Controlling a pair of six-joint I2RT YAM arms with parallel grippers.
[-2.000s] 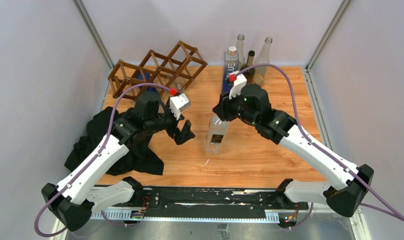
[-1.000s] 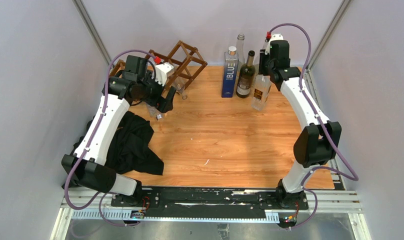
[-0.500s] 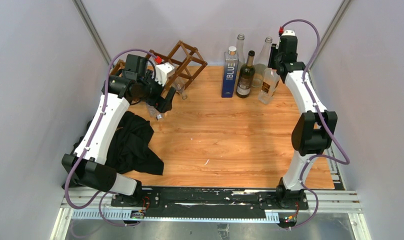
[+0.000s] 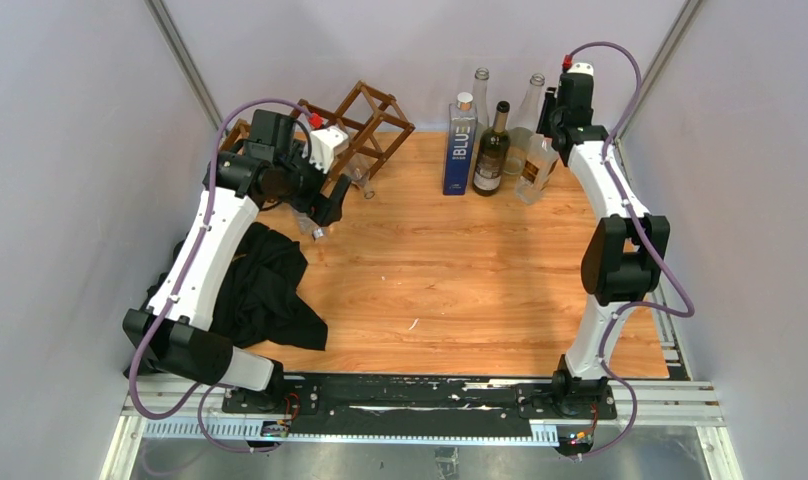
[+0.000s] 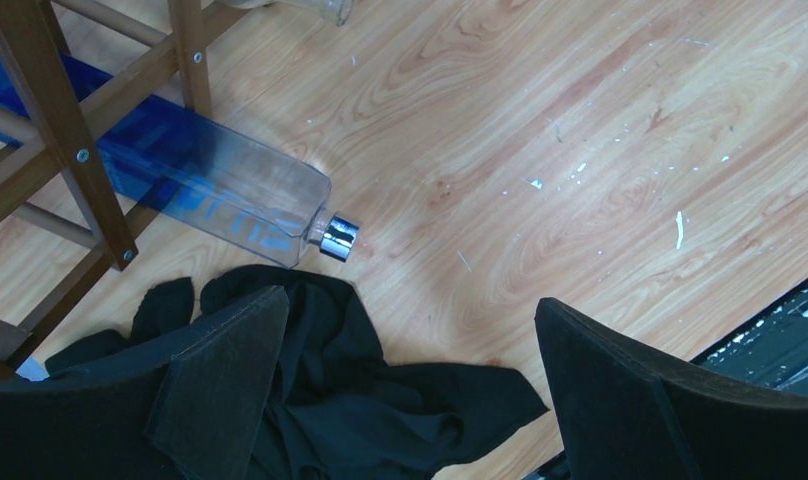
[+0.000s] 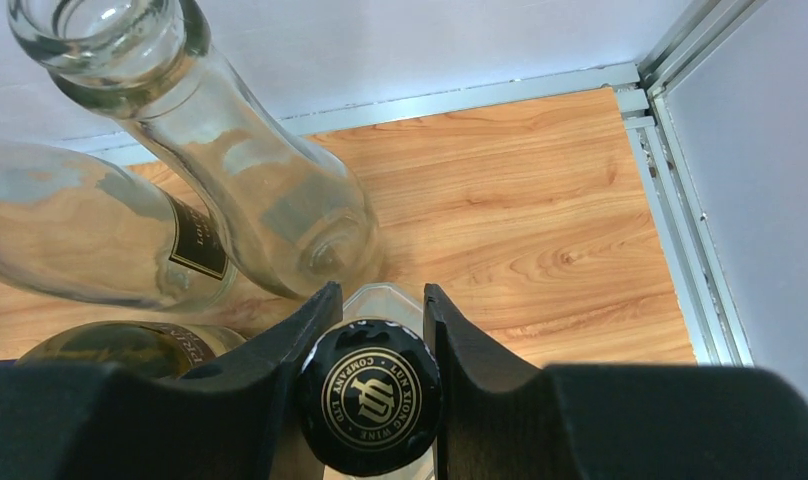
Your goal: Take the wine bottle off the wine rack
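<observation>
The dark wooden wine rack point(image 4: 365, 115) stands at the back left; its slats point(image 5: 50, 130) fill the left of the left wrist view. A blue-tinted clear bottle point(image 5: 220, 195) lies in a low cell, its silver cap point(image 5: 337, 237) pointing out over the table. My left gripper point(image 4: 330, 205) hangs open just in front of the rack, above this bottle's neck point(image 4: 315, 228). At the back right, my right gripper point(image 6: 376, 296) is shut on the black cap point(image 6: 372, 395) of a clear wine bottle point(image 4: 537, 165), held upright among other bottles.
A blue boxy bottle point(image 4: 460, 145), a dark green bottle point(image 4: 493, 150) and two tall clear bottles point(image 4: 480, 90) point(image 4: 528, 110) crowd the back right. A second clear bottle point(image 4: 362, 180) pokes from the rack. Black cloth point(image 4: 260, 290) lies at the left. Walls enclose the table.
The right arm carried the capped clear bottle from mid-table to the back right corner, then edged it nearer the other bottles. The left arm reached up to the rack and has stayed there.
</observation>
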